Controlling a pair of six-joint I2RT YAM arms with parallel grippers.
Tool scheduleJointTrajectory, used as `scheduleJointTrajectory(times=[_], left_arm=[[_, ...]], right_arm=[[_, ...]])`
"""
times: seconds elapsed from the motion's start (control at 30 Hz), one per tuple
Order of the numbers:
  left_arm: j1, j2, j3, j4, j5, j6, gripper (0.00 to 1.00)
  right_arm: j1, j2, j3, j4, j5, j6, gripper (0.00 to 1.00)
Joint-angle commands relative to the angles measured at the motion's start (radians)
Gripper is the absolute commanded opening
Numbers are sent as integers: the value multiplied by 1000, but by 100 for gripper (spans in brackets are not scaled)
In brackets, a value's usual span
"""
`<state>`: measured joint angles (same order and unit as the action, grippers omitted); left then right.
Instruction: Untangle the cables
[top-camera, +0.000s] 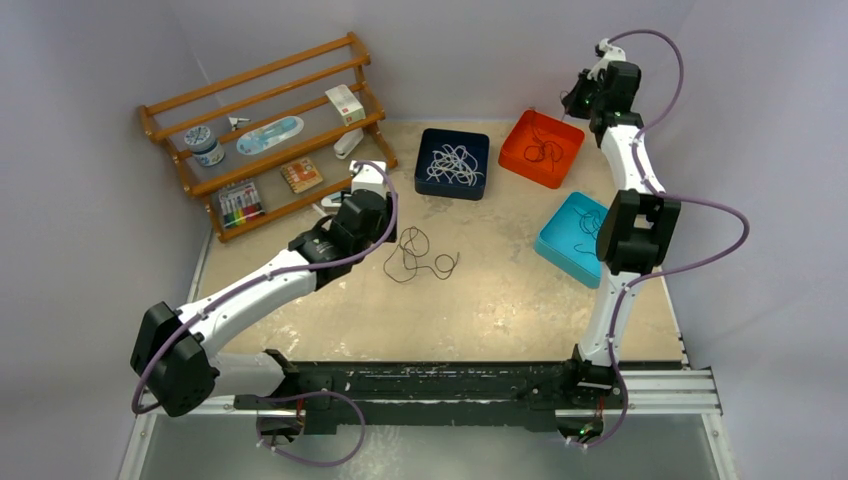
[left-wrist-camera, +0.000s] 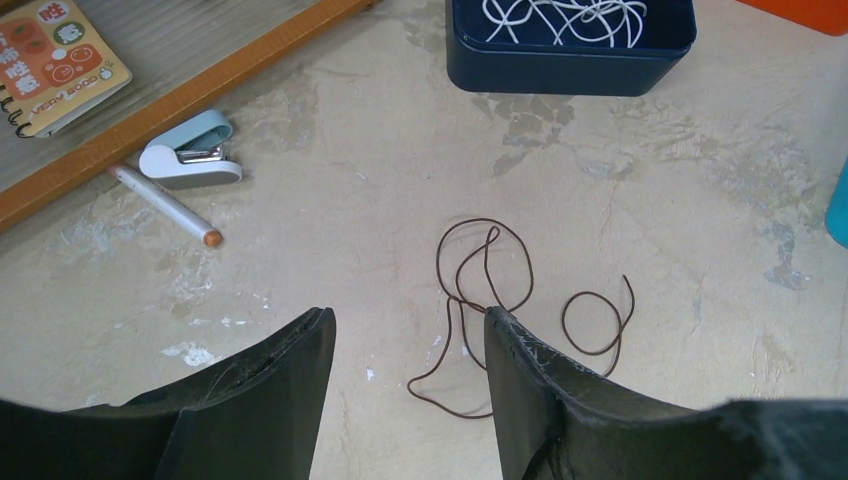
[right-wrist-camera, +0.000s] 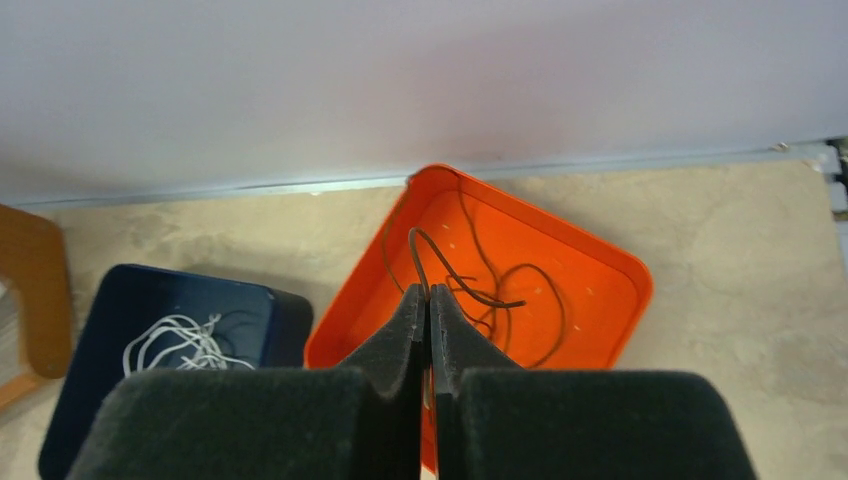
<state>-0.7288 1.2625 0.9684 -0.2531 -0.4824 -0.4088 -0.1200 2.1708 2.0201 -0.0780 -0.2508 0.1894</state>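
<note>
A single thin dark brown cable (left-wrist-camera: 484, 222) lies loose in open loops on the worn beige tabletop (top-camera: 500, 300), near the middle and free of every tray. The left gripper (left-wrist-camera: 410, 320) hangs well above the table by the cable's back-left side, with the two black padded fingers (left-wrist-camera: 290, 370) spread apart and nothing between them; one loop passes behind the right-hand finger in the wrist view. The right gripper (right-wrist-camera: 428, 295) is raised over the orange square plastic tray (top-camera: 515, 140) at the far right, fingers pressed fully together. More dark cables (right-wrist-camera: 520, 300) coil inside that tray, and one strand arcs up to meet the closed tips; whether it is pinched there I cannot tell. Left of the orange tray stands a navy blue square plastic tray (top-camera: 425, 150) holding a heap of white cables (top-camera: 452, 163). A teal plastic tray (top-camera: 560, 240) sits nearer on the right, partly hidden by the right arm. A wooden slatted rack (top-camera: 250, 77) stands at the far left; beside its foot lie a pale blue stapler (left-wrist-camera: 190, 160) and a white pen (left-wrist-camera: 165, 205), just beside each other
</note>
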Motion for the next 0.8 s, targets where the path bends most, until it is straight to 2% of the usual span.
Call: scheduleJointTrajectory(times=[0.0,0.6,0.77], left_arm=[[2,6,7,34,9,-14,56],[3,36,12,31,24,-25,55],[2,55,23,33,34,-25,55]], right_arm=[[-3,-38,7,-47,104,-55,0],[-1,127,111,-118,206,-124,0],[-1,153,113,-119,170,-142,0]])
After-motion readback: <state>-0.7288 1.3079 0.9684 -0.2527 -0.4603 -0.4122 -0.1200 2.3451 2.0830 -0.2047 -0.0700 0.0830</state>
